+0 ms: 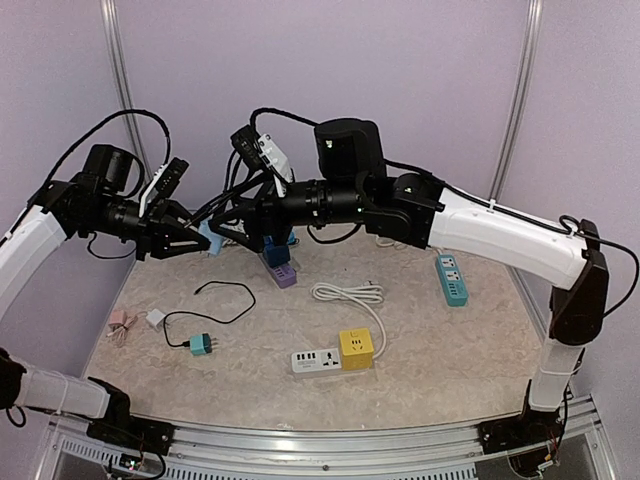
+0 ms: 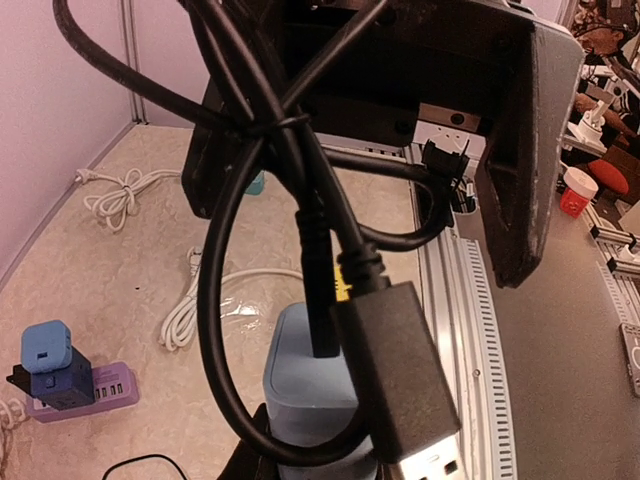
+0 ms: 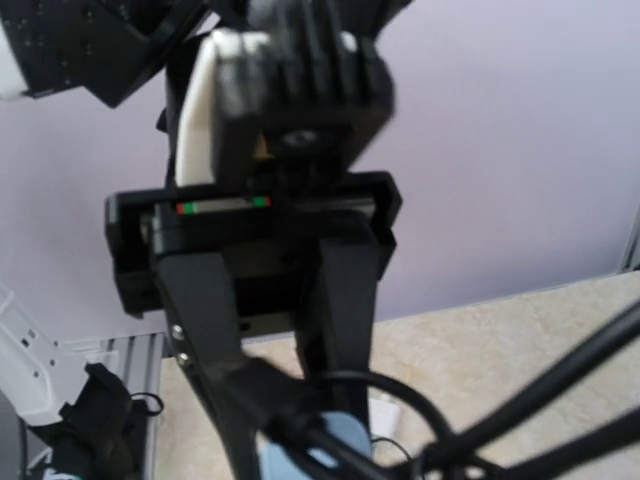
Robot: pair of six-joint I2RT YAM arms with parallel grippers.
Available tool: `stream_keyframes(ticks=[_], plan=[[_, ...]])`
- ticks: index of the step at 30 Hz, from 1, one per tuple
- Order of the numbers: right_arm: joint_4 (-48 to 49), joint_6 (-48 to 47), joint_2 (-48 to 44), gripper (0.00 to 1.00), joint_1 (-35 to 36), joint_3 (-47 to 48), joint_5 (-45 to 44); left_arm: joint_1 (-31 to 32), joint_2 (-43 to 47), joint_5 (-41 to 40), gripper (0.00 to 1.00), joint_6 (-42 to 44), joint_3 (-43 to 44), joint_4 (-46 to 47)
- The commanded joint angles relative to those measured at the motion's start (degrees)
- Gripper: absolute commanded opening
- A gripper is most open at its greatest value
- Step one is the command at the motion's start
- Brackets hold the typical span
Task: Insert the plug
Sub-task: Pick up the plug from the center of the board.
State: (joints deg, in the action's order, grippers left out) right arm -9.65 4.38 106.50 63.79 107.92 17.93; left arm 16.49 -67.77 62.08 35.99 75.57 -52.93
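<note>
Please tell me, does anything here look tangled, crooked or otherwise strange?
Yes. The black cable hangs in tangled loops above the light blue adapter held in the left fingers, and its USB plug dangles free. Nothing looks spilled or broken.

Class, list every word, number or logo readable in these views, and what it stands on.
No text is readable.
Any print on the white power strip, yellow cube socket and teal power strip is too small to read.
The black USB plug shows no lettering.
</note>
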Motion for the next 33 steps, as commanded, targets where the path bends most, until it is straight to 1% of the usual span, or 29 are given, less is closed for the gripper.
stream_keyframes(ticks=[1,5,10,13,15,17,19,23,25,28,33], plan=[[-1.7,4.0,0.7,0.8,-2.1,-1.9,4.9,0.7,0.7,3.3,0.0,-1.4,0.7,3.0],[0.7,3.0,-3.1,0.86,-2.1,-7.2,9.8,0.5,1.1,4.2,0.0,-3.1,0.9,4.5],[1.8,3.3,-5.9,0.88,-2.2,-13.1,11.7,0.6,0.9,3.6,0.0,-4.2,1.7,5.6],[2.9,4.2,-5.5,0.89,-2.2,-13.7,11.7,0.7,0.8,3.2,0.0,-4.2,1.8,5.8],[2.8,5.0,-3.9,0.89,-2.2,-12.2,9.3,0.9,0.8,2.9,0.0,-4.2,1.6,5.7],[1.7,5.7,-1.6,0.85,-2.2,-8.9,7.1,1.1,0.8,2.7,0.0,-4.2,1.4,5.7],[0.4,6.0,0.7,0.81,-2.2,-4.8,7.1,1.4,0.8,2.4,0.0,-4.2,1.3,5.8],[-2.0,5.0,3.5,0.73,-2.2,0.6,8.5,1.7,0.9,1.7,0.0,-4.2,1.2,5.8],[-5.0,3.9,5.0,0.71,-2.2,3.7,8.7,1.8,0.8,1.9,0.0,-4.2,1.1,5.9],[-9.7,2.8,7.5,0.65,-2.1,7.5,10.0,2.0,0.6,1.8,0.0,-4.2,1.3,6.2],[-13.4,1.1,9.6,0.63,-1.7,9.9,14.0,2.3,0.0,1.7,0.0,-4.3,1.5,6.4]])
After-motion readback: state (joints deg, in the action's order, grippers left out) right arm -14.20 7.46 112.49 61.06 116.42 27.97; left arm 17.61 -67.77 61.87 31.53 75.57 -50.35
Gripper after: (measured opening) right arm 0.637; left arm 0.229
